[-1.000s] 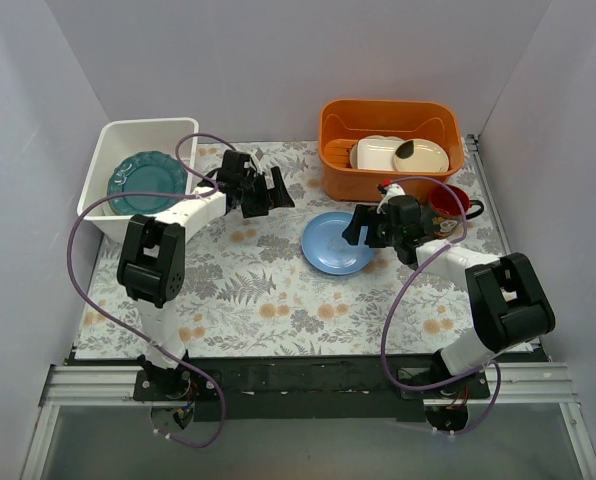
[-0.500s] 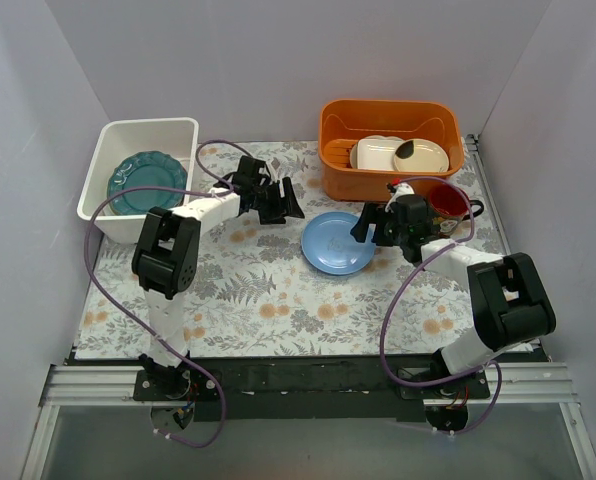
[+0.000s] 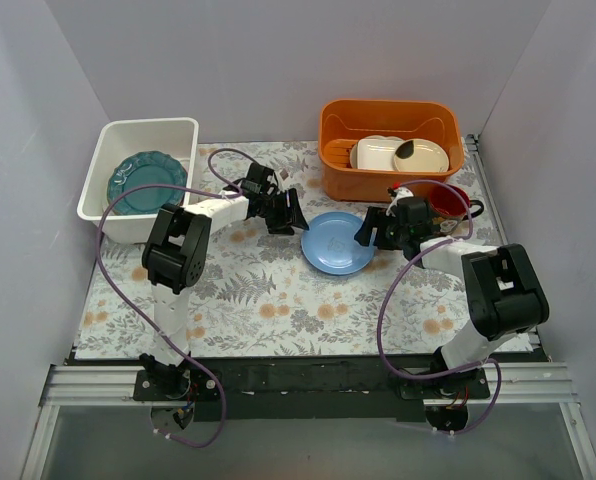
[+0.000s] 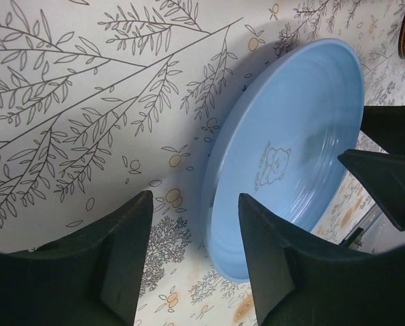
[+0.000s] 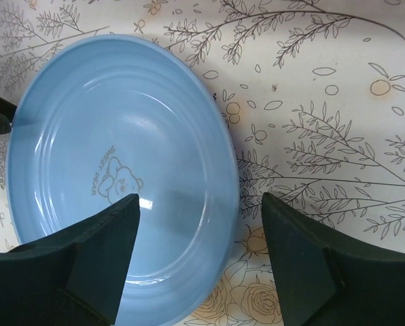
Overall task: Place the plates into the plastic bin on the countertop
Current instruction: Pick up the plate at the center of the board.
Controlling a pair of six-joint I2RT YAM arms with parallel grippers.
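We start with the countertop (image 3: 278, 290), whose fern and flower print carries the light blue plate (image 3: 333, 245). That plate is our marker for everything else.

The plastic bin (image 3: 148, 124) stands well off to the plate's left and farther back. A teal plate (image 3: 145, 180) lies inside it. The orange tub (image 3: 348, 185) stands just behind the blue plate, a little to its right, with cream dishes (image 3: 383, 153) in it. A red mug (image 3: 446, 196) sits to the plate's right, a little farther back.

The two grippers meet the blue plate from opposite sides. The left gripper (image 3: 283, 215) is at the plate's left rim, jaws partly apart. In the left wrist view the rim runs up through the gap between the dark fingers (image 4: 124, 265), and we cannot tell whether either one touches it. The right gripper (image 3: 370, 230) is at the plate's right rim, jaws wide. One of its fingers (image 5: 97, 265) stands over the plate's bowl and the other over the print, with the rim passing between them.

A small bear drawing (image 5: 121, 183) with lettering marks the plate's middle.
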